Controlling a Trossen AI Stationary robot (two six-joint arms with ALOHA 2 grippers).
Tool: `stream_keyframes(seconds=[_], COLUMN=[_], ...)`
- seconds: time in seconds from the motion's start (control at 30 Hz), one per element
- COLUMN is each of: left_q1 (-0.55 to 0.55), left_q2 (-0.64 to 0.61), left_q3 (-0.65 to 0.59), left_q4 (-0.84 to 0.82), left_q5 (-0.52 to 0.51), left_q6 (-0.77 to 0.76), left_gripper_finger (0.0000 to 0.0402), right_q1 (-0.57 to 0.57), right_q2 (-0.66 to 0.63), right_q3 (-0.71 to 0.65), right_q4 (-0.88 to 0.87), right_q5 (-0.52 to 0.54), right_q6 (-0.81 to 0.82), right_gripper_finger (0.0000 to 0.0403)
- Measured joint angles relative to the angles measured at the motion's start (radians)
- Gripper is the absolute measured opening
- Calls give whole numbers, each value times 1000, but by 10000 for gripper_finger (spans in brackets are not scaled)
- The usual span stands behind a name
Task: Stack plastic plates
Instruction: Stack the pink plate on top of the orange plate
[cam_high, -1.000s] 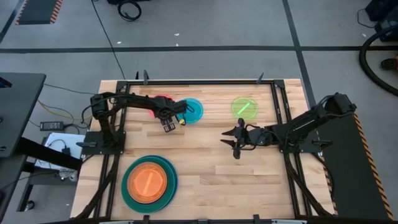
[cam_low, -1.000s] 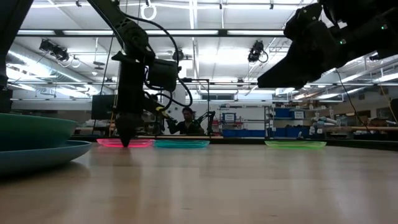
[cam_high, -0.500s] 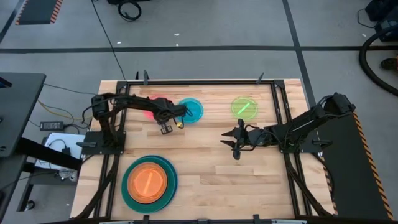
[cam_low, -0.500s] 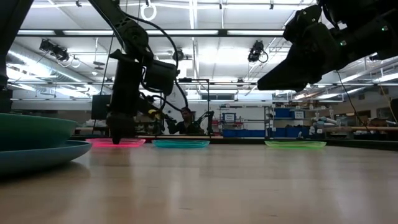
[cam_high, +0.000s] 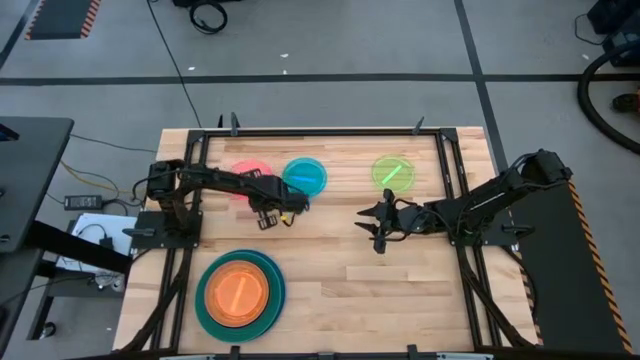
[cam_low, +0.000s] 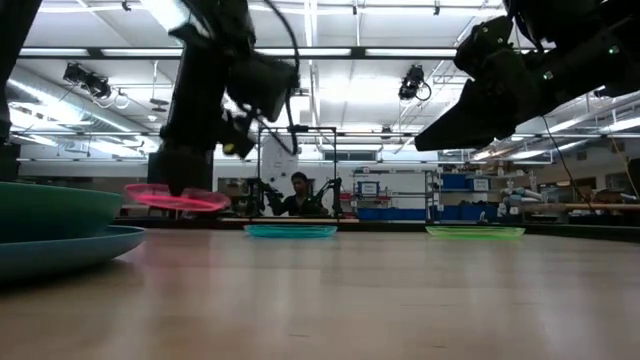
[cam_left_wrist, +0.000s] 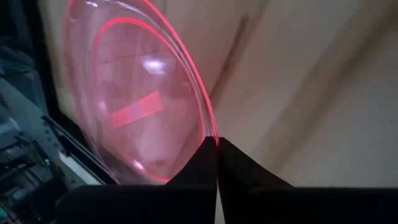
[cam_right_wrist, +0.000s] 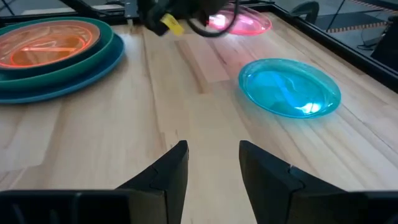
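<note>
Pinching translucent round pink plate rim, left hand; tilted, prob. lifted.

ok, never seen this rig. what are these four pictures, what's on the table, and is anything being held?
Two dark robot arms work at a wooden table. One camera looks straight down, one sits at table height, and one rides on each wrist.

The left gripper is shut on the rim of a small translucent pink plate, lifted off the table and slightly tilted. The right gripper waits open, empty, mid-table.

Lying on the table: a small cyan plate, a small lime green plate, and a stack near the front left, with an orange plate on top of larger teal and blue ones.
</note>
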Motion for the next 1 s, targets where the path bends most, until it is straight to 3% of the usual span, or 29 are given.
stream_keyframes(seconds=[0.13,0.4,0.73,1.0], left_q1=[-106,-376,-674,-816], left_q2=[0,0,-1,-1], left_q3=[77,212,376,483], left_q4=[-74,-203,-227,-225], left_q5=[-33,-25,110,246], left_q6=[-85,-362,-855,-975], left_gripper_finger=[6,7,8,8], right_q1=[0,21,70,53], right_q2=[0,0,1,1], right_q3=[0,0,0,0], right_q4=[0,-52,-51,-3], right_q5=[-2,-109,-192,-204], right_q6=[0,42,-27,-86], right_gripper_finger=[153,153,153,153])
